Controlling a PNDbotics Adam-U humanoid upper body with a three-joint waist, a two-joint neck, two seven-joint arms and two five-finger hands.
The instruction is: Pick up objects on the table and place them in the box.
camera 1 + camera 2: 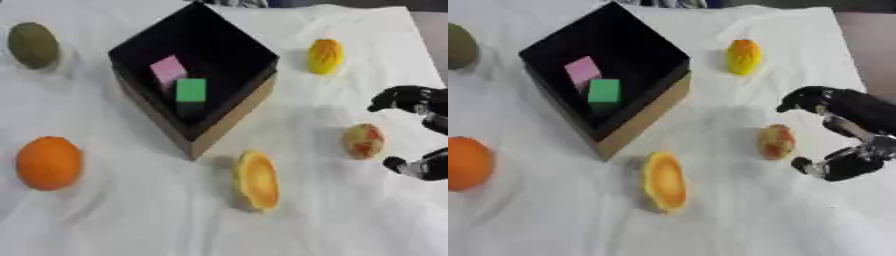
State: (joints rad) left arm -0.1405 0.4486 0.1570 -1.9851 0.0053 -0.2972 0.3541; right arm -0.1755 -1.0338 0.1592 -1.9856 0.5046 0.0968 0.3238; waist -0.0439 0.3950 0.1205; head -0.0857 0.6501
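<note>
In the upper middle of the frame sits a box (197,127) with brown sides and a black inside. It stands on a white cloth (131,220) that covers the table. One corner of the box points toward the bottom of the picture. Inside it lie a pink block (168,70) and a green block (191,90), and they touch each other.

At the upper left edge lies a dull green round fruit (33,44). At the left, lower down, sits an orange (48,163). Just below the box's near corner lies a long orange-yellow piece of fruit (256,181). To the upper right of the box stands a small yellow bumpy fruit (325,56).

At the right side of the frame is the robot's right hand (846,132), black with silver parts. Its fingers and thumb are spread wide and hold nothing. Just to the left of the hand lies a small red and yellow fruit (776,141). It sits near the gap between the upper fingers and the lower thumb, but the hand does not touch it.

The left hand does not show.
</note>
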